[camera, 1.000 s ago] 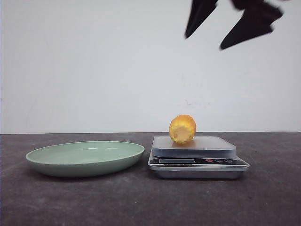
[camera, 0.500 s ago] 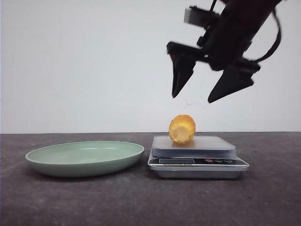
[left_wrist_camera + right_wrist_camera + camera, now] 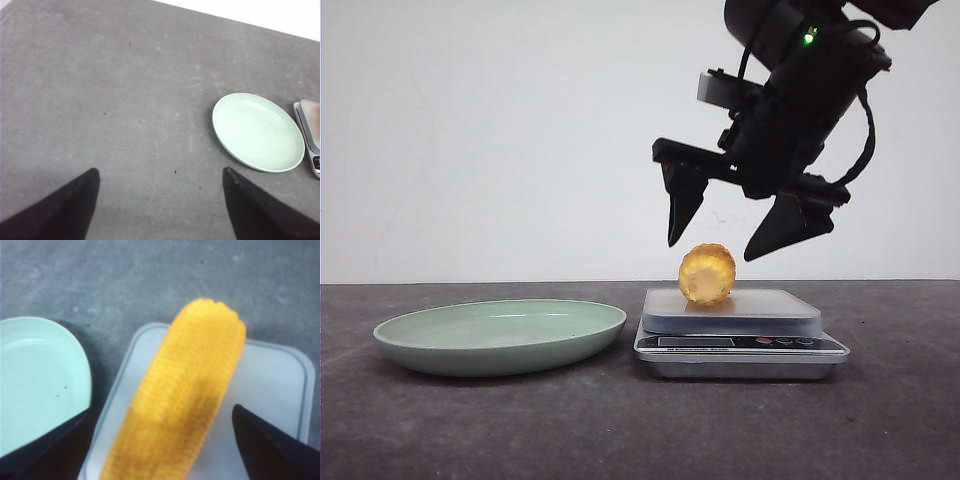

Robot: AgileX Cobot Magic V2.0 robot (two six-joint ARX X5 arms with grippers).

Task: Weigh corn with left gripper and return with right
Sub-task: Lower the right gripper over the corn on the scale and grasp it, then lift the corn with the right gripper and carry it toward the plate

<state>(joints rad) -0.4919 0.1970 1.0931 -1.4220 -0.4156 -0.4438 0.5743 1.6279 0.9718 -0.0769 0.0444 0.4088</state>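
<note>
Front view shows the corn (image 3: 707, 273) lying on the scale (image 3: 740, 331), directly below the right gripper (image 3: 720, 236), whose two fingers are spread wide and hang just above the cob, one to each side, touching nothing. From the right wrist view the corn (image 3: 175, 400) runs lengthwise between the dark fingertips (image 3: 272, 447), so the jaws stand across its rounded flanks. The plate (image 3: 500, 335) sits beside the scale, off to the gripper's left.

I judge the cob light, stiff and unlikely to crush, but its kernel rows are bumpy and its round body could roll or squirt out of a pinch. The best hold looks to be across the middle of its length, fingers pressing on opposite kerneled sides, not on the paler cut end that faces the front camera. A grip near either end might tip it.

In the left wrist view, the left gripper (image 3: 160, 200) hovers over bare table (image 3: 125, 100), fingers parted and holding nothing, well apart from the plate and scale edge ahead of it.
</note>
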